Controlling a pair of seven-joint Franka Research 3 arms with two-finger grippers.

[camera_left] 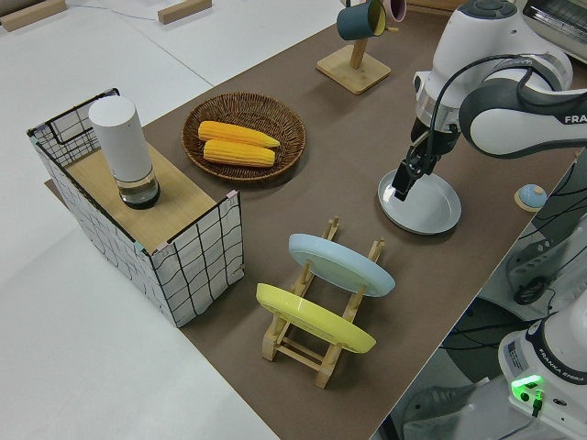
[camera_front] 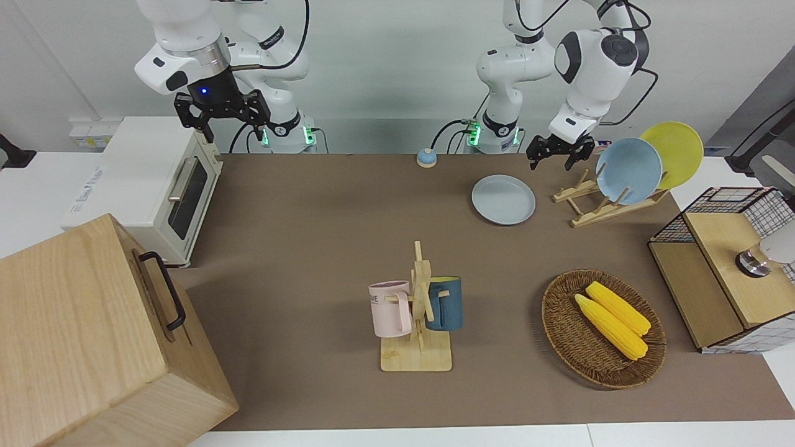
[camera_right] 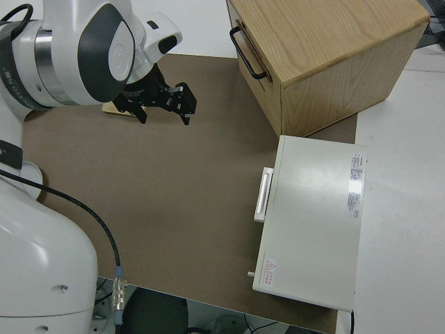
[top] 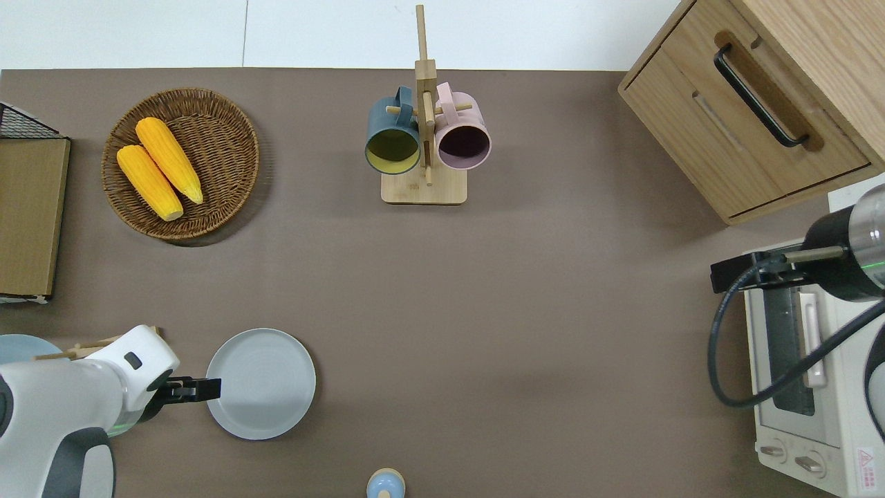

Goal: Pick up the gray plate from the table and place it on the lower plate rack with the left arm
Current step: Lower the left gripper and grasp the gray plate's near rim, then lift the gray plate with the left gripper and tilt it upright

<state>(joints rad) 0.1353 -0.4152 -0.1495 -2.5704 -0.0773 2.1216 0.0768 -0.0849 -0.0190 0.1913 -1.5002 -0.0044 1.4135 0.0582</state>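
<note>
2 fingers of the left gripper [top: 207, 389] stand apart over the rim of the gray plate [top: 261, 384], on the plate's side toward the left arm's end of the table [top: 525, 290]. The plate lies flat near the table's robot-side edge, just beside the lower plate rack [camera_front: 596, 205], which carries a light blue plate [camera_front: 628, 171] and a yellow plate [camera_front: 674, 152]. Farther out sits a wicker basket [top: 235, 124] with 2 corn cobs [top: 159, 169]. The right arm is parked, its fingers spread.
</note>
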